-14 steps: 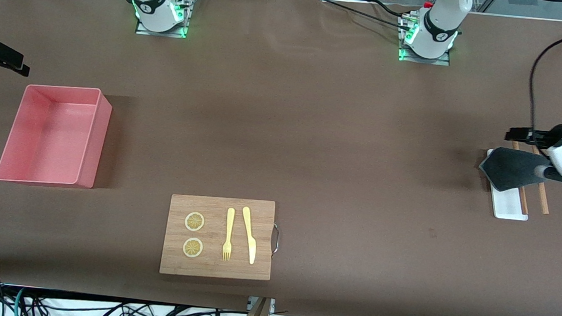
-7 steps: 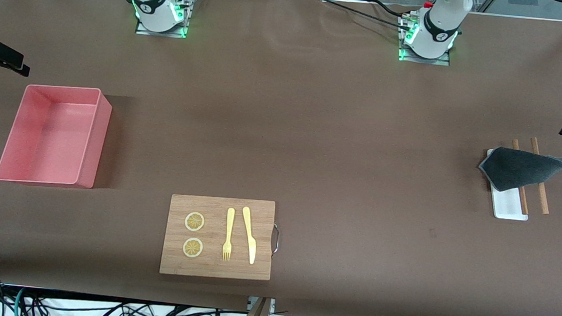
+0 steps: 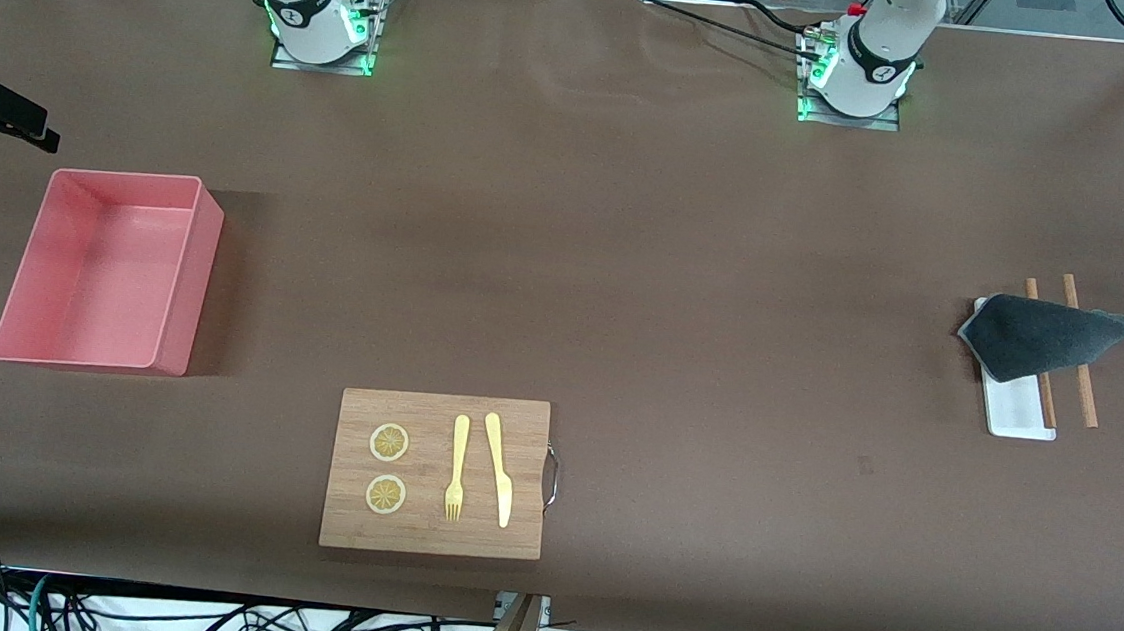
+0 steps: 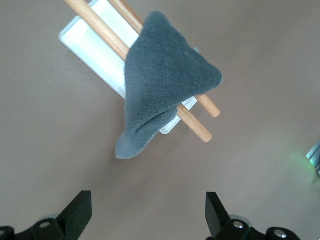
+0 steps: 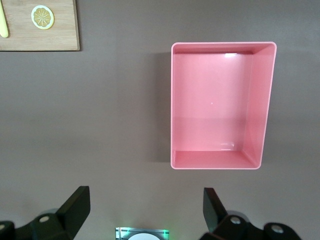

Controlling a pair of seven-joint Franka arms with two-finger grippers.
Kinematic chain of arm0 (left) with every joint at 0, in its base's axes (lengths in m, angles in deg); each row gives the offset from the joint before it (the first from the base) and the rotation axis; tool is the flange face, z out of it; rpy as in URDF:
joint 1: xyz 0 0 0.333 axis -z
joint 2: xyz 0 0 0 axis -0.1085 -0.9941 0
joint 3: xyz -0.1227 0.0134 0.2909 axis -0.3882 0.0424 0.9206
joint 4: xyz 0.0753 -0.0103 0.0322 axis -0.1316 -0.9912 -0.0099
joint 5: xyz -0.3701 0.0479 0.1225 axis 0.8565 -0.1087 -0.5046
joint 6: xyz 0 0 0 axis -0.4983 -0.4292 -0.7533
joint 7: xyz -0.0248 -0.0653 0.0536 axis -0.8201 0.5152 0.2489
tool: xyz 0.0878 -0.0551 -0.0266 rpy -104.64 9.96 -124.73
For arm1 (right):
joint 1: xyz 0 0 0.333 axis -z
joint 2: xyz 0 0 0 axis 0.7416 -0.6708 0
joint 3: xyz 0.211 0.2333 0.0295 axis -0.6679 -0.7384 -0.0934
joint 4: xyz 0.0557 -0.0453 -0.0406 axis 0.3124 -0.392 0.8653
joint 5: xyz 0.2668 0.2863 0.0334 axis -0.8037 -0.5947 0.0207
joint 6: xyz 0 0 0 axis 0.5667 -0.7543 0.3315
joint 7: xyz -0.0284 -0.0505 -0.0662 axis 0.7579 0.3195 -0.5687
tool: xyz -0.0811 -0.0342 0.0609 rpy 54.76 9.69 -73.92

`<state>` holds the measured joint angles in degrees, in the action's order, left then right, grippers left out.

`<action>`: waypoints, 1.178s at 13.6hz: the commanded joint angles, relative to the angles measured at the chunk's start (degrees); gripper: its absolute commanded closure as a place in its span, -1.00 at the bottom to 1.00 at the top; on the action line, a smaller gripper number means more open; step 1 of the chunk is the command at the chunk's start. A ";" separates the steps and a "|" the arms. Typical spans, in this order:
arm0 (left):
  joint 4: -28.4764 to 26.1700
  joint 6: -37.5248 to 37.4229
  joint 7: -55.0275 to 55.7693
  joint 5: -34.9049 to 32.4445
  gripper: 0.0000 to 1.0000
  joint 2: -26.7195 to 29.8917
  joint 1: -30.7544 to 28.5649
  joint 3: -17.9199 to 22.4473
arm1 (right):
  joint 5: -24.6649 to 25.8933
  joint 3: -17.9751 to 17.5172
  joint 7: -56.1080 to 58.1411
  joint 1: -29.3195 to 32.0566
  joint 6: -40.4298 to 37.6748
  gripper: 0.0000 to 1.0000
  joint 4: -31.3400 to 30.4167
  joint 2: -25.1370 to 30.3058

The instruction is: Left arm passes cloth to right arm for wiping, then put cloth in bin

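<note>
Right now the cloth [image 3: 1040, 337] lies near the tabletop's edge at my left arm's end, draped over two wooden sticks [image 3: 1079, 368] and one end of a white tray [image 3: 1014, 409]. It is folded into a rough triangle: its broad side rests on the tray, and it tapers to a point over the sticks toward that table edge. One corner droops off the tray onto the bare tabletop.

My left gripper [image 4: 148, 216] hangs above it, off to one side, with both fingers spread wide and nothing between them. In the left wrist view the drooping corner points toward my jaws, so that is the part closest to me. I judge a grasp there, not on the raised fold over the sticks, would suit best, since the sticks could get pinched along with it.

My right gripper [image 5: 145, 212] waits, also wide open and empty, above the bin [image 5: 265, 105] near the tabletop's edge at the right arm's end. The cloth is well apart from it, so the left arm is clearly the nearer one.
</note>
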<state>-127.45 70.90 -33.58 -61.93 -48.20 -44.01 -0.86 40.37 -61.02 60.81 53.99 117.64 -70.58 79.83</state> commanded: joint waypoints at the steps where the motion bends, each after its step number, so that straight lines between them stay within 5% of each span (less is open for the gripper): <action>1: 2.49 3.51 -11.89 5.41 -1.00 -4.92 -4.04 -0.59 | -0.50 -0.38 0.21 0.47 -0.27 -1.00 1.34 -0.55; 13: 2.49 5.20 -22.75 16.85 -0.96 -11.26 -7.13 -0.77 | -0.33 -0.47 0.21 0.30 0.08 -1.00 1.34 -1.08; 14: 2.49 5.20 -22.75 17.03 -0.75 -11.52 -7.13 -0.77 | -0.24 -0.56 0.21 0.12 0.08 -1.00 1.34 -1.17; 16: 2.58 5.11 -22.75 16.95 0.01 -11.70 -7.13 -0.77 | -0.33 -0.56 0.21 0.12 0.26 -1.00 1.26 -1.26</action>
<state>-126.72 76.87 -54.13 -46.36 -58.93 -50.82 -1.50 40.37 -61.21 60.81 53.85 117.91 -70.58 79.36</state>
